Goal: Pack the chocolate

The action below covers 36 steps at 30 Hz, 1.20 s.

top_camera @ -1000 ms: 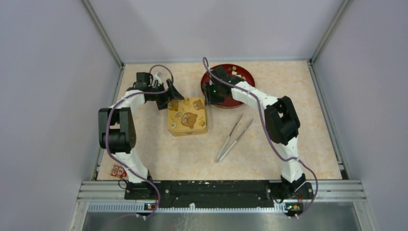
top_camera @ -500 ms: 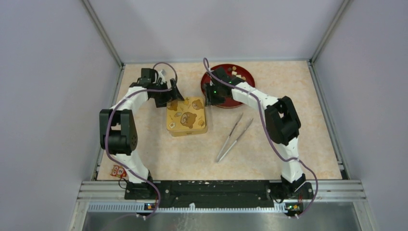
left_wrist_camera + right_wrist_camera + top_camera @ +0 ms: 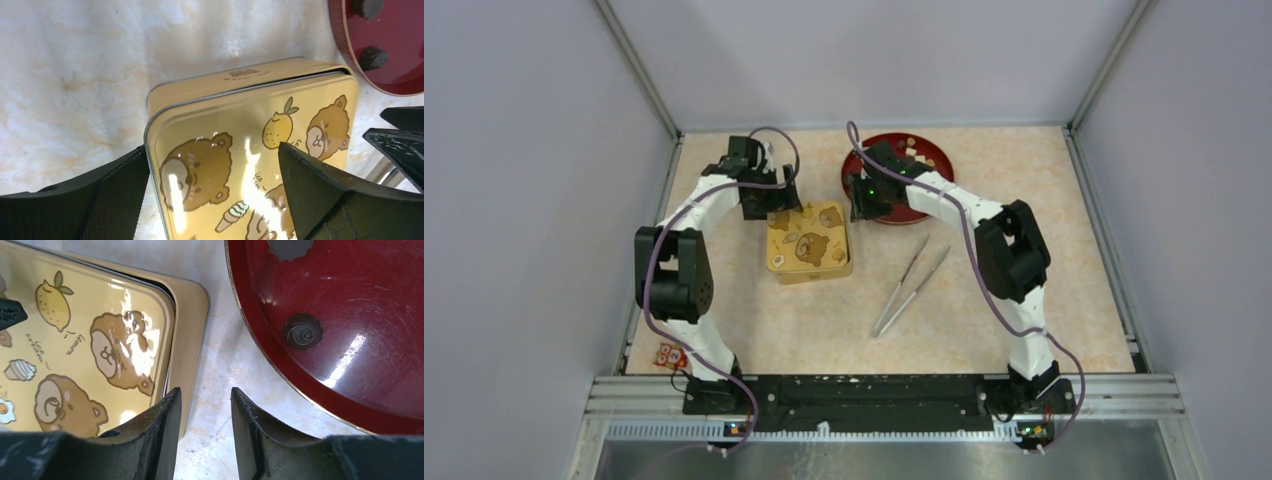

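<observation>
A yellow bear-printed tin (image 3: 810,243) sits near the middle of the desk (image 3: 784,320) with its lid (image 3: 260,135) on top, though a thin dark gap shows between lid and base at the corner nearest the red dish (image 3: 932,168). The left gripper (image 3: 212,152) hangs over the tin's far left part with its jaws spread wide and nothing clamped: one finger (image 3: 110,195) lies against the tin's side wall and the other (image 3: 325,190) is over the printed lid. The right gripper (image 3: 204,392) is partly open and holds nothing. Between its fingers only bare desk shows, in the strip between the tin's corner and the dish's rim, and one finger overlaps the tin's edge in the right wrist view. The chocolate (image 3: 911,143) is in the red dish, beyond and to the right of the tin: a cluster of small pale and brown pieces lies along the far rim, and a dark swirled piece (image 3: 302,331) lies on the dish's floor close to the right gripper. A pair of metal tweezers (image 3: 911,285) lies on the desk right of the tin, apart from both arms.
</observation>
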### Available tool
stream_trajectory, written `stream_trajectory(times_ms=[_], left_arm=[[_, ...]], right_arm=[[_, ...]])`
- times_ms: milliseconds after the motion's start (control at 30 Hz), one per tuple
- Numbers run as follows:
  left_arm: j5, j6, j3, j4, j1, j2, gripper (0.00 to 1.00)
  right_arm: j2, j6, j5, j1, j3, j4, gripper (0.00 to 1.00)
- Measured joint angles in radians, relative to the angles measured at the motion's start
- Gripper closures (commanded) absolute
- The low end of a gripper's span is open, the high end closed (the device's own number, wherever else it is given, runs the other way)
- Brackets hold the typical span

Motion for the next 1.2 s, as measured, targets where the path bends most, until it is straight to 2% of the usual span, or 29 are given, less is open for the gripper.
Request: stream_trajectory(times_ms=[300,500,667,800,967,1100,1200], left_arm=[[-0.144,0.032,0.022,-0.047,-0.043,0.0,0.01],[-0.18,0.031,0.025,-0.052,-0.048,-0.015,0.01],[-0.211,0.03,0.025,-0.051,-0.048,-0.085,0.01],[-0.258,0.025,0.026,-0.053,-0.048,-0.132,0.01],[-0.277,0.025,0.01,-0.057,-0.048,-0.181,0.01],[-0.232,0.024,-0.082,-0.053,-0.047,-0.278,0.01],[-0.175,0.018,-0.187,-0.044,-0.036,-0.356,0.07]], right_arm=[[-0.008,0.0,-0.001,0.0,-0.005,0.0,0.59],[-0.014,0.0,-0.001,0.0,-0.007,0.001,0.59],[-0.037,0.007,-0.001,0.0,-0.037,0.01,0.58],[-0.072,0.016,-0.002,0.0,-0.077,0.031,0.52],[-0.13,0.024,-0.019,0.0,-0.141,0.089,0.34],[-0.209,0.024,-0.045,0.001,-0.227,0.136,0.28],[-0.241,0.023,-0.07,0.005,-0.256,0.166,0.26]])
